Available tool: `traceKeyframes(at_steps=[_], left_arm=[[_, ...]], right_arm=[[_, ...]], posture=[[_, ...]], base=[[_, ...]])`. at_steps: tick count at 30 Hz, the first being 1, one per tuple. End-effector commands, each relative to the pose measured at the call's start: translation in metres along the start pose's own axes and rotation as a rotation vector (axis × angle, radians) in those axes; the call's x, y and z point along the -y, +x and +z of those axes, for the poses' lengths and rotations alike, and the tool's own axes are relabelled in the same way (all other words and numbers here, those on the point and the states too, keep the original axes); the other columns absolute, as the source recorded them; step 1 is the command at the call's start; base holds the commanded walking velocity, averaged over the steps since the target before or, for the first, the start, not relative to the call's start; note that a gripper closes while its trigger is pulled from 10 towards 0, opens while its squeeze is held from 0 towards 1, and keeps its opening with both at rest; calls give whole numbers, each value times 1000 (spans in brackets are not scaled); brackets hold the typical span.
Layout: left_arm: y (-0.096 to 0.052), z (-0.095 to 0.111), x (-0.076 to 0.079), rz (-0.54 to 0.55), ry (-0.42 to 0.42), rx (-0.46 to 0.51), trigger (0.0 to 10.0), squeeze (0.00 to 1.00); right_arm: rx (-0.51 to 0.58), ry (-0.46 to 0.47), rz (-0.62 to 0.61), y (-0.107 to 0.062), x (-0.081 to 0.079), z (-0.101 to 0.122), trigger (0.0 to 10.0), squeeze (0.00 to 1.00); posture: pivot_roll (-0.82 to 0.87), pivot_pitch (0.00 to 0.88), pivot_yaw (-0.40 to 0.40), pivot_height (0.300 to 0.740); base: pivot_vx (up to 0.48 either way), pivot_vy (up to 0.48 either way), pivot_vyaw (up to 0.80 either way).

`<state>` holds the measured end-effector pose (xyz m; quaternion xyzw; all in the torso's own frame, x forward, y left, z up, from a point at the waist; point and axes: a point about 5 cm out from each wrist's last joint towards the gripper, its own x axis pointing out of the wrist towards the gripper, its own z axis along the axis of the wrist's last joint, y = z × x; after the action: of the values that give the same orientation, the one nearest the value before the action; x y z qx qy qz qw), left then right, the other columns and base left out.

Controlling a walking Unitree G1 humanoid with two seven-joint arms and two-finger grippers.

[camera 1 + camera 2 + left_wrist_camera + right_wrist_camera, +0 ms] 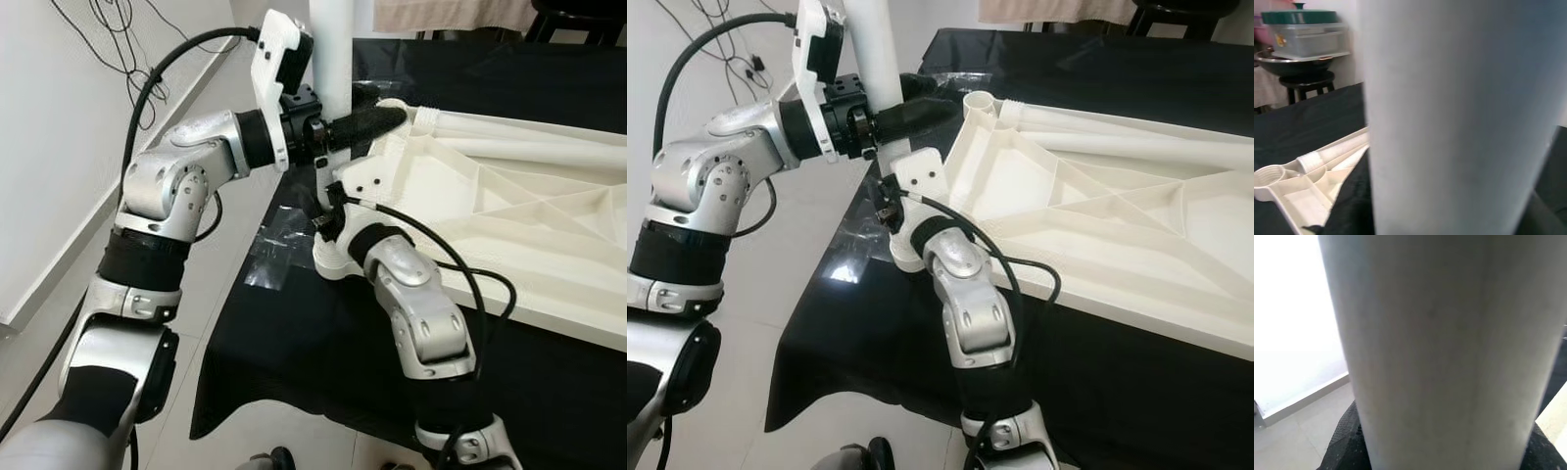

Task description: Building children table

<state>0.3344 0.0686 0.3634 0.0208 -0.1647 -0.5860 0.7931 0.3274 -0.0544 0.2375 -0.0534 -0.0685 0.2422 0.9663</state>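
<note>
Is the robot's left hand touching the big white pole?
Touching. In the left eye view, the left gripper has its black fingers wrapped against the upright white table leg.

We're in a home: pale tiled floor (59, 294), loose black cables (127, 39) on a white wall, a green-lidded plastic container (1305, 32) on a dark stool (1305, 83).

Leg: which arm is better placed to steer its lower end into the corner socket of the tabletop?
Right, probably. The right gripper holds the leg low, close to the socket; the left gripper grips it higher, so it mostly steadies the leg upright.
</note>
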Motion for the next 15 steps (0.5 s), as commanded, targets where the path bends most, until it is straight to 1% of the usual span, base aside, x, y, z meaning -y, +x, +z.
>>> traceKeyframes(at_steps=[1,2,3,5,6,7,8,11,12,13,14,15], left_arm=[[18,3,17,-125,5,10,2275,0],[18,3,17,-125,5,10,2275,0],[18,4,18,-127,11,11,0,0],[18,5,17,-130,13,11,0,0],[17,5,18,-133,14,10,0,0],[17,5,18,-133,14,10,0,0],[17,5,18,-136,15,8,0,0],[17,3,19,-146,16,4,0,0],[17,3,19,-150,16,3,0,0],[17,3,20,-153,17,3,0,0],[17,4,20,-156,17,3,0,0],[18,4,20,-159,18,4,0,0]], right_arm=[[-259,100,30,3,-13,-53,0,0],[-259,100,30,3,-13,-53,0,0],[-252,87,25,4,-12,-51,0,0],[-250,79,21,6,-10,-50,0,0],[-248,71,17,7,-9,-49,8549,0],[-248,71,17,7,-9,-49,8549,0],[-244,69,10,7,-8,-46,10000,0],[-239,44,10,6,-6,-41,10000,0],[-220,30,13,7,-2,-34,10000,216],[-205,22,15,7,0,-30,10000,216],[-179,13,57,10,5,-24,10000,1000],[-162,7,88,11,8,-19,10000,1000]], posture=[[-12,229,88,740],[-12,229,88,740],[-9,223,87,740],[-8,220,85,740],[-8,220,85,740],[-8,220,85,740],[-6,218,87,740],[-7,215,88,740],[-6,212,90,740],[-6,212,90,740],[-2,209,91,740],[-2,209,91,740]], base=[[0,0,0],[0,0,0],[0,0,0],[0,0,0],[0,0,0],[0,0,0],[0,0,0],[0,0,0],[0,0,0],[0,0,0],[0,0,0],[0,0,0]])
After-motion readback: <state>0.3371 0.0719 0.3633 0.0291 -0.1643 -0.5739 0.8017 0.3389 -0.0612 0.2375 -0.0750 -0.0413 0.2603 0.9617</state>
